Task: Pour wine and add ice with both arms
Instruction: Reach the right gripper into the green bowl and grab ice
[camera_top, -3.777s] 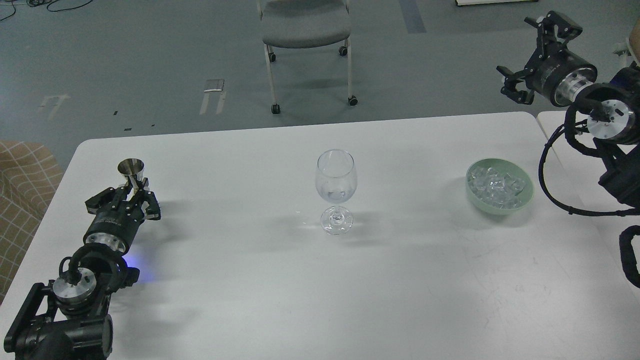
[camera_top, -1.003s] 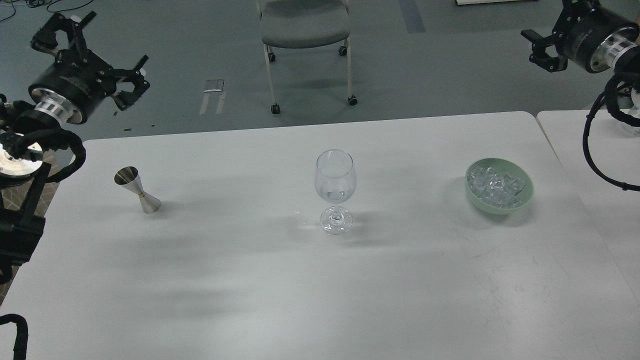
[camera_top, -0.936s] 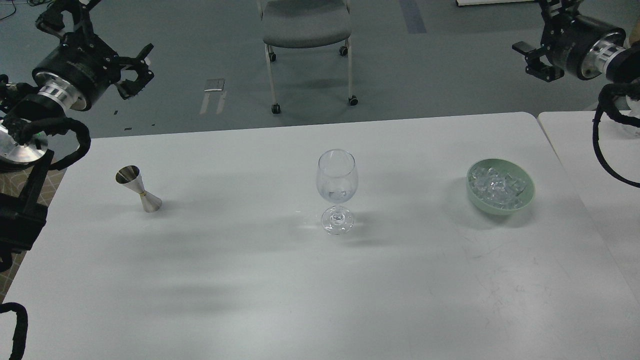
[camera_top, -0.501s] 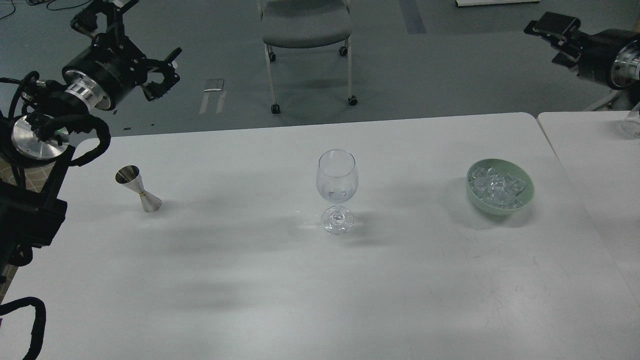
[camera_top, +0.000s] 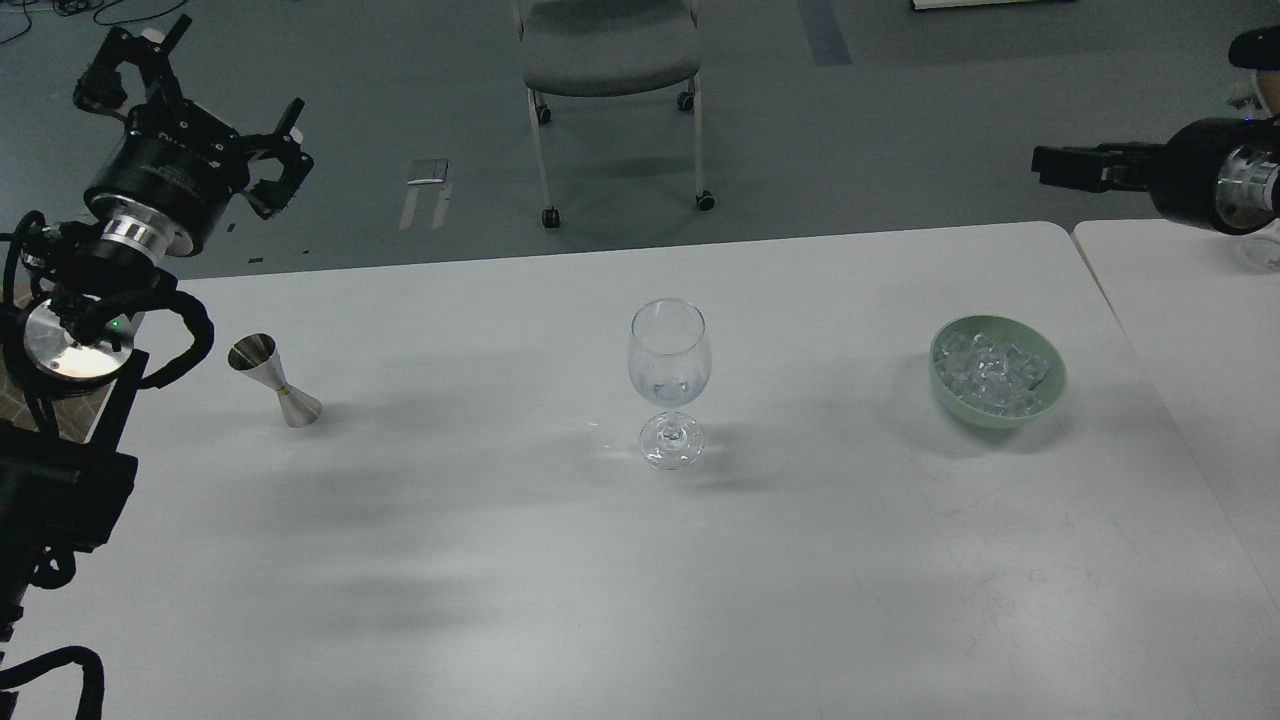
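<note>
A clear wine glass (camera_top: 670, 380) stands upright in the middle of the white table (camera_top: 560, 560), with a little clear liquid in its bowl. A steel jigger (camera_top: 273, 381) stands at the table's left. Ice cubes (camera_top: 992, 368) fill a pale green bowl (camera_top: 1052, 392) at the right. My left gripper (camera_top: 190, 105) is raised above the table's far left corner, behind the jigger, open and empty. My right gripper (camera_top: 1065, 165) is raised beyond the table's far right corner, pointing left and seen side-on; its fingers cannot be told apart.
A second white table (camera_top: 1190, 340) adjoins on the right, with a clear glass (camera_top: 1262, 245) at its far edge. A grey wheeled chair (camera_top: 610, 50) stands on the floor behind the table. My left arm's joints and cables (camera_top: 70, 330) hang over the left edge.
My left gripper has swung back to the left and much higher. My right gripper has turned level, pointing left. The glass and bowl stand as before; the jigger, earlier in my left gripper's fingers, now stands free on the table.
</note>
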